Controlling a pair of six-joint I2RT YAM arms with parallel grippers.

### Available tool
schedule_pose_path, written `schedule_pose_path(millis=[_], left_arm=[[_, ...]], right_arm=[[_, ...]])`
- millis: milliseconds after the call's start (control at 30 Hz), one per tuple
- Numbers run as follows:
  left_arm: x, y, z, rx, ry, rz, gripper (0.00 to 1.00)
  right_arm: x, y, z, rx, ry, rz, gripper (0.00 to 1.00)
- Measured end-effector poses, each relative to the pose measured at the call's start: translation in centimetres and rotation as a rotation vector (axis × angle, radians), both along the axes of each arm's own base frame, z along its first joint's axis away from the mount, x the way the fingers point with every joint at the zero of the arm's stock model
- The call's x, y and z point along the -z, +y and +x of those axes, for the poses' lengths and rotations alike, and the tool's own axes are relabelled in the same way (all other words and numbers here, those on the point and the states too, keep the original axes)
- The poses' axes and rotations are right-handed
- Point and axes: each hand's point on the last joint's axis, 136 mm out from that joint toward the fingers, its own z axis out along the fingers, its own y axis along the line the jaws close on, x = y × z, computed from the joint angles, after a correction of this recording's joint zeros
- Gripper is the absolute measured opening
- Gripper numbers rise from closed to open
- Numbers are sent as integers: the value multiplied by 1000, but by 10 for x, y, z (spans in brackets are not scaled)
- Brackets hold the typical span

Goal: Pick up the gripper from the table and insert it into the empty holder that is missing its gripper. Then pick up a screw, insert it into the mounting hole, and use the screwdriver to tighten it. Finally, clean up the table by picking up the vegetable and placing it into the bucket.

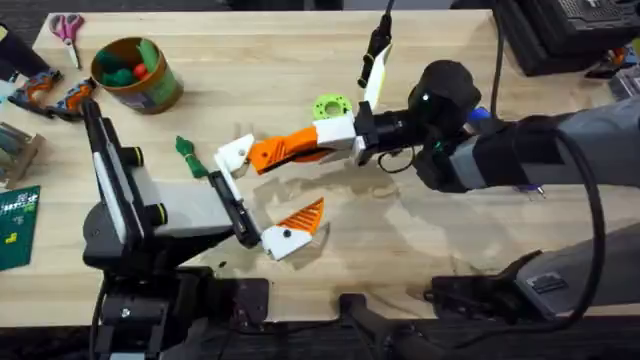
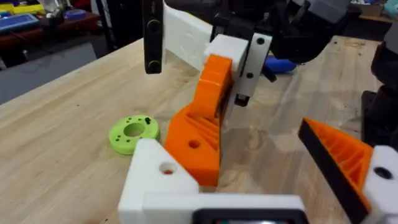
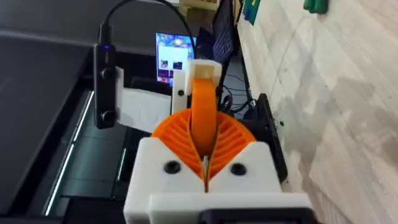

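My right gripper (image 1: 318, 140) is shut on the orange gripper (image 1: 268, 153), holding it against the empty holder (image 1: 233, 153), the plain white finger block of my left arm. In the left wrist view the orange gripper (image 2: 199, 137) stands against the empty holder (image 2: 152, 177). My left gripper (image 1: 262, 195) is open, and its other finger (image 1: 290, 232) carries an orange wedge. The right wrist view shows my right gripper (image 3: 204, 146) clamping the orange gripper (image 3: 202, 106). The dark green vegetable (image 1: 188, 155) lies left of the holder. The bucket (image 1: 135, 72) stands at the back left. The blue screwdriver (image 2: 280, 64) lies behind the right arm, mostly hidden.
A bright green ring disc (image 1: 331, 106) lies just behind the two grippers. Scissors (image 1: 68, 28) and clutter sit at the far left, and a green circuit board (image 1: 15, 225) lies at the left edge. A black cabled device (image 1: 375, 45) hangs over the back centre.
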Motion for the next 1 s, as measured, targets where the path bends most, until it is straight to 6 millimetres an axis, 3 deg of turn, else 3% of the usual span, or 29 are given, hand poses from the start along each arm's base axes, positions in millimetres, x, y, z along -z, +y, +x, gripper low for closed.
schedule_pose_path(millis=[1000], left_arm=[[0,1,2,-15,11,-5,985]], right_arm=[[3,19,-5,2,-63,-17,9]])
